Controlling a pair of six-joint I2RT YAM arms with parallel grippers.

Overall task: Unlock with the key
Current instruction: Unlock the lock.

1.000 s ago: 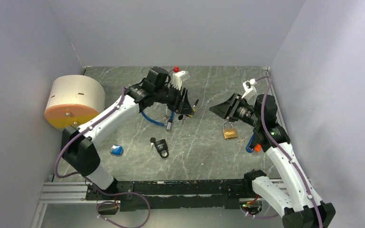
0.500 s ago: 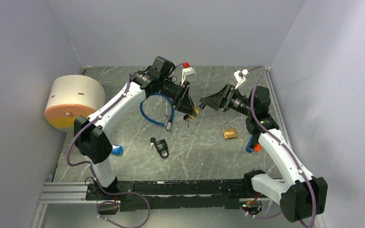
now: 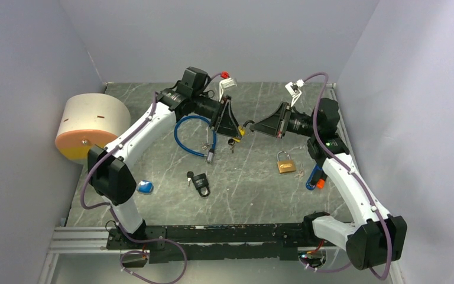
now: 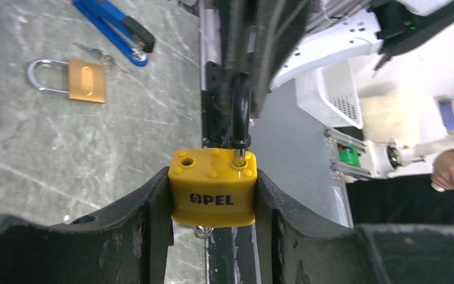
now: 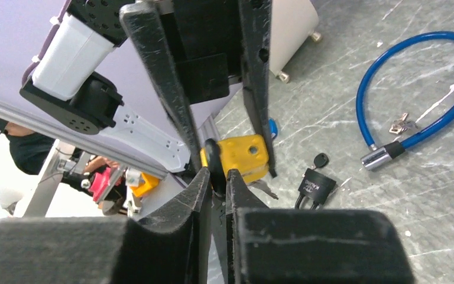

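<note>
The left gripper [image 3: 234, 126] is raised above the table [image 3: 248, 192] near its middle, clamped on the body of a yellow padlock [image 4: 213, 189], 1 finger pressed flat on each side of it. From the left wrist view the lock's top faces up in the picture: 1 leg of its black shackle [image 4: 240, 112] sits in the right hole, and the left hole shows as an open round socket. The right gripper [image 3: 253, 127] meets it head on from the other side, its 2 fingers closed tight on the shackle, which the right wrist view shows as a dark bar nipped between the pads just in front of the yellow body. A bit of metal [image 4: 201, 232] hangs under the lock; whether a key sits in the keyhole cannot be told. On the table lie a brass padlock [image 3: 285, 164] with small keys beside it near the right arm, a black padlock [image 3: 200, 182] with its key toward the front, a blue cable lock [image 3: 192, 136] looped under the left arm, a small blue object [image 3: 145, 187], and a blue clip [image 3: 314, 179] at the right. A round cream drum [image 3: 91, 126] stands at the left edge.
</note>
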